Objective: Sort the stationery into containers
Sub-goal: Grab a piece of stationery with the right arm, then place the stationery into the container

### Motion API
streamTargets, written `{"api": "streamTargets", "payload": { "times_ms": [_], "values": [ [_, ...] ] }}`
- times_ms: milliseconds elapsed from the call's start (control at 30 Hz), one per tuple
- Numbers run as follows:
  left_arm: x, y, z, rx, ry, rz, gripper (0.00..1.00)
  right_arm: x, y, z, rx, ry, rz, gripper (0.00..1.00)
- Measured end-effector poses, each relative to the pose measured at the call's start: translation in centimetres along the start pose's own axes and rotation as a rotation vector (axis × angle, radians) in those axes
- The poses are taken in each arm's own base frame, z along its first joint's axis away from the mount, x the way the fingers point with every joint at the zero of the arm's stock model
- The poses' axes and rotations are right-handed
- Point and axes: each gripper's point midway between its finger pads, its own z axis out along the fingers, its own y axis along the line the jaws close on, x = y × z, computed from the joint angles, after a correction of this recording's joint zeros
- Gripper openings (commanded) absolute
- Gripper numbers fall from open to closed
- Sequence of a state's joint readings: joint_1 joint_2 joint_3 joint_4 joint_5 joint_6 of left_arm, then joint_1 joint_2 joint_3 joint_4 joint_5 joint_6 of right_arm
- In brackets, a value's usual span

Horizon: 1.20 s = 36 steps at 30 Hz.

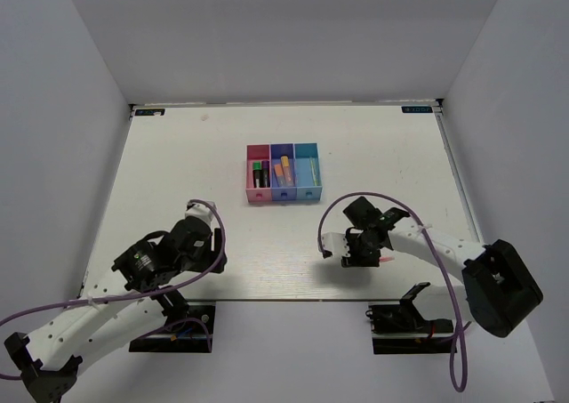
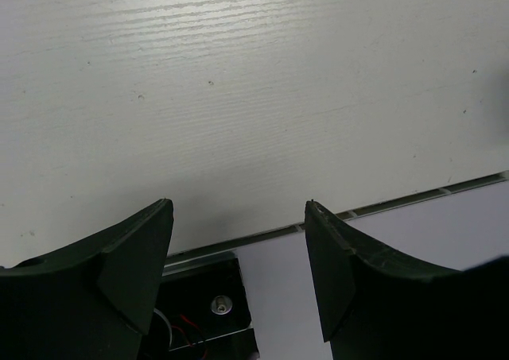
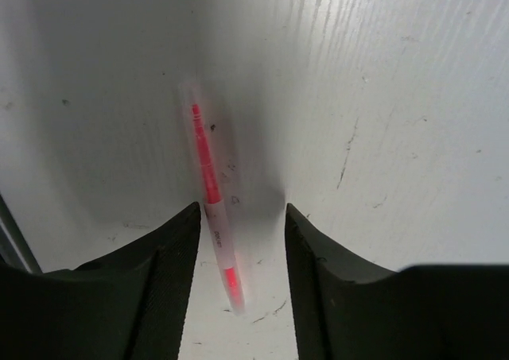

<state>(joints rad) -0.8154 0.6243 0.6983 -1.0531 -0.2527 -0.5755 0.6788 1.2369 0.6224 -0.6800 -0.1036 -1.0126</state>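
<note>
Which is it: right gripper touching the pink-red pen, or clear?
Apart. Right wrist view: the pink-red pen lies between the fingers of the open right gripper, with bare table showing on both sides of it.

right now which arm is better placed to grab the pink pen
Right. The right gripper is open with the pink-red pen lying on the table between its fingers. The left gripper, also open, shows no pen by the near edge.
</note>
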Motion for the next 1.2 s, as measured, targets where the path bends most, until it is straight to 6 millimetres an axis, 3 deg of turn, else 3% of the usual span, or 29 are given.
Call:
{"api": "streamTargets", "payload": {
  "times_ms": [200,233,333,600,733,1000,1100,1200],
  "values": [
    [0.1,0.2,-0.2,-0.002,-0.001,0.000,0.77,0.4,0.0,0.6,-0.036,0.013,-0.001,0.35],
    [0.2,0.2,-0.2,-0.002,-0.003,-0.001,0.77,0.4,0.1,0.6,-0.039,0.011,-0.002,0.22],
    [0.1,0.4,-0.3,-0.005,-0.008,-0.001,0.77,0.4,0.1,0.7,-0.044,0.012,-0.010,0.01],
    [0.1,0.6,-0.3,-0.017,-0.011,-0.001,0.77,-0.1,0.2,0.7,-0.073,-0.002,0.018,0.00],
    [0.2,0.6,-0.2,-0.020,-0.007,0.000,0.77,-2.0,0.3,-0.4,-0.159,-0.037,0.098,0.00],
    [0.6,0.6,0.5,-0.055,0.046,0.006,0.77,-12.9,-10.1,-6.5,-0.021,-0.296,0.313,0.00],
    [0.4,0.5,0.5,-0.062,0.055,0.005,0.77,-15.4,-13.4,-7.3,0.022,-0.352,0.448,0.00],
    [0.0,0.2,0.5,-0.059,0.050,-0.002,0.77,-16.5,-16.8,-7.0,0.093,-0.385,0.602,0.00]
  ]
}}
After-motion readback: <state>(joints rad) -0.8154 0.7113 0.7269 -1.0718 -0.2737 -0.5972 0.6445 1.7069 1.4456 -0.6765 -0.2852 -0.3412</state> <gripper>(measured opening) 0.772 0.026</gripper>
